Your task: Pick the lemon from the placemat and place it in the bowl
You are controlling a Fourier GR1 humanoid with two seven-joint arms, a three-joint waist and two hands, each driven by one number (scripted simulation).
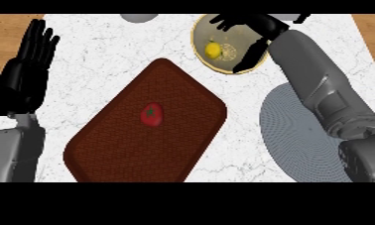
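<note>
The yellow lemon (213, 49) lies inside the bowl (202, 59) near the counter's far edge, free of any fingers. My right hand (253, 26) hovers over the bowl's far and right side, open, with its fingers spread and the thumb pointing down past the rim. The round grey placemat (293, 130) lies at the right, partly hidden under my right forearm. At the left edge my left hand (29, 65) rests open, fingers up.
A dark red-brown tray (110, 140) lies diagonally in the middle, with a red tomato (152, 114) on it. A grey round object (139, 17) shows at the far edge. Wooden surface borders the white marble counter on both sides.
</note>
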